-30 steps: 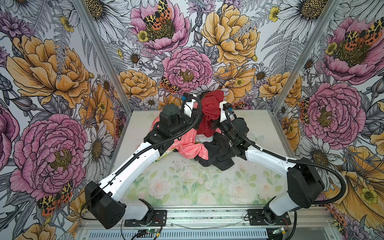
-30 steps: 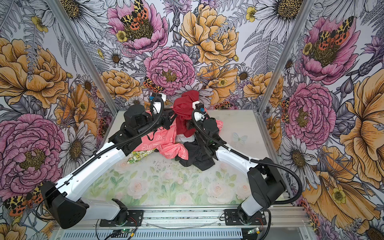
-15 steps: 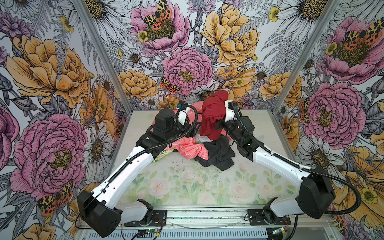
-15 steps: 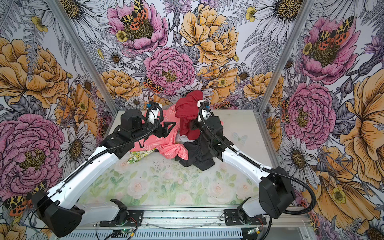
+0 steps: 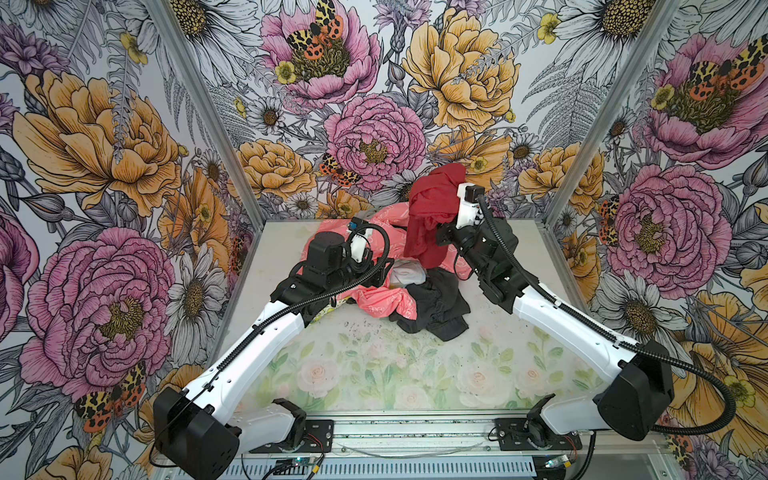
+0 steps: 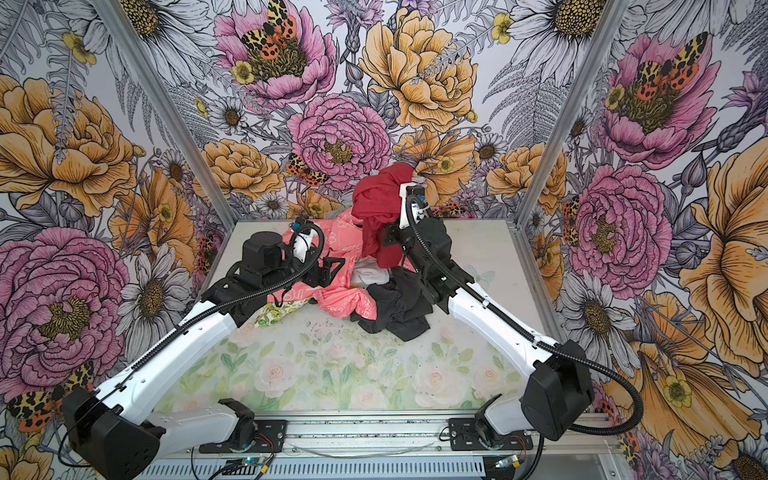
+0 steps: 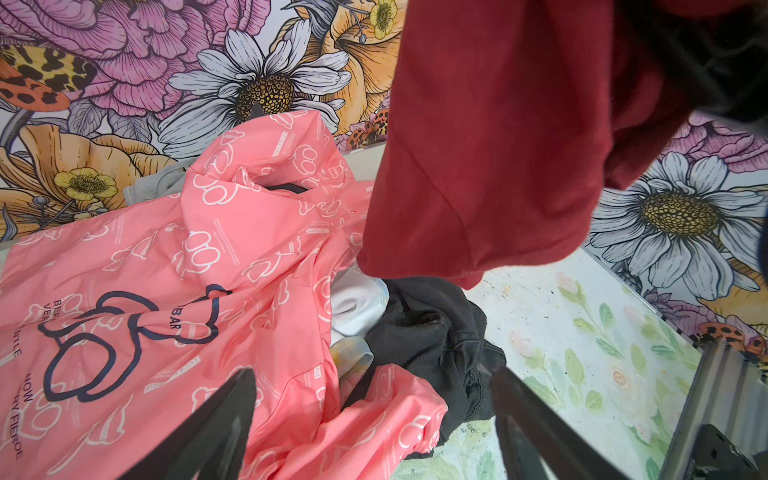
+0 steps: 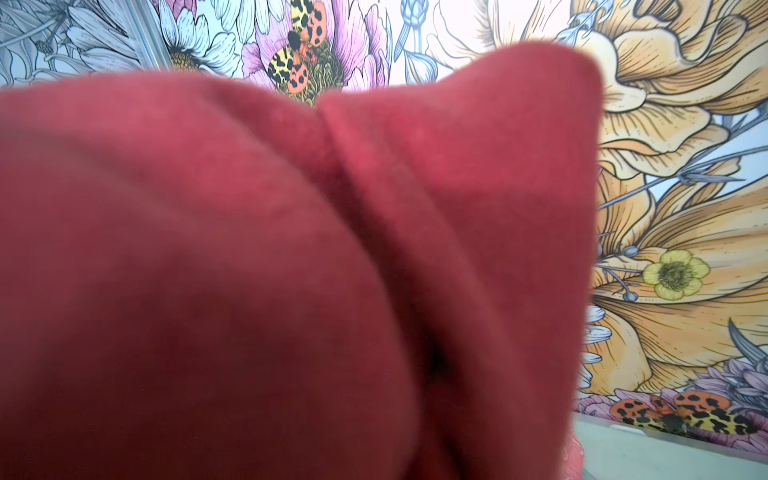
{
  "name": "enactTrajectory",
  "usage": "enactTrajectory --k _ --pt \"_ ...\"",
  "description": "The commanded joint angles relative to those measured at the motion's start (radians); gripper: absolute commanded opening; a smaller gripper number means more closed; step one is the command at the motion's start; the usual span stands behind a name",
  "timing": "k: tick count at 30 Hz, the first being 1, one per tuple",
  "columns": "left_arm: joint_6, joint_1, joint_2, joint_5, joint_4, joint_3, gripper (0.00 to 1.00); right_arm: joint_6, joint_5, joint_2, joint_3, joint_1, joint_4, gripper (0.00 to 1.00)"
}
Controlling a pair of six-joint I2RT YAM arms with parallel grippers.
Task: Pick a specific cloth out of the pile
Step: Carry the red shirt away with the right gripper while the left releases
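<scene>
Left wrist: left claw (image 7: 370, 374) wide, empty over the pile (image 7: 428, 332); right claw (buried) clamps the cloth (image 5: 430, 216).

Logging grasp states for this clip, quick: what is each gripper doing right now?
Left gripper: open, empty, over the pile.
Right gripper: closed on the raised red cloth; jaws hidden under it.

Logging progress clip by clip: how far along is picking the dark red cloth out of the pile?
Done: the dark red cloth is lifted, hanging from the right gripper above the pile. In hand: its lower edge dangles close over the dark grey cloth; the left gripper stands open, empty. Remaining: carrying it clear and setting it down apart.
</scene>
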State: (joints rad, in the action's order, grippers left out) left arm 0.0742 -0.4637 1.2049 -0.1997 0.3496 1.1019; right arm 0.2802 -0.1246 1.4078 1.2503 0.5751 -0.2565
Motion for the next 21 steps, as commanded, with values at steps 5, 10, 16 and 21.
enactTrajectory --k 5,10,16,21 --pt "0.072 0.048 0.020 -0.085 -0.133 -0.065 0.89 -0.027 -0.071 -0.063 0.117 -0.046 0.011 0.00" --pt "0.091 0.035 0.048 -0.083 -0.143 -0.067 0.89 -0.029 -0.086 -0.083 0.139 -0.114 0.026 0.00" --pt "0.148 -0.010 0.078 -0.118 -0.173 -0.068 0.89 -0.033 -0.101 -0.117 0.141 -0.230 0.061 0.00" --pt "0.156 -0.065 0.059 -0.083 -0.207 -0.100 0.89 -0.083 -0.122 -0.126 0.132 -0.323 0.093 0.00"
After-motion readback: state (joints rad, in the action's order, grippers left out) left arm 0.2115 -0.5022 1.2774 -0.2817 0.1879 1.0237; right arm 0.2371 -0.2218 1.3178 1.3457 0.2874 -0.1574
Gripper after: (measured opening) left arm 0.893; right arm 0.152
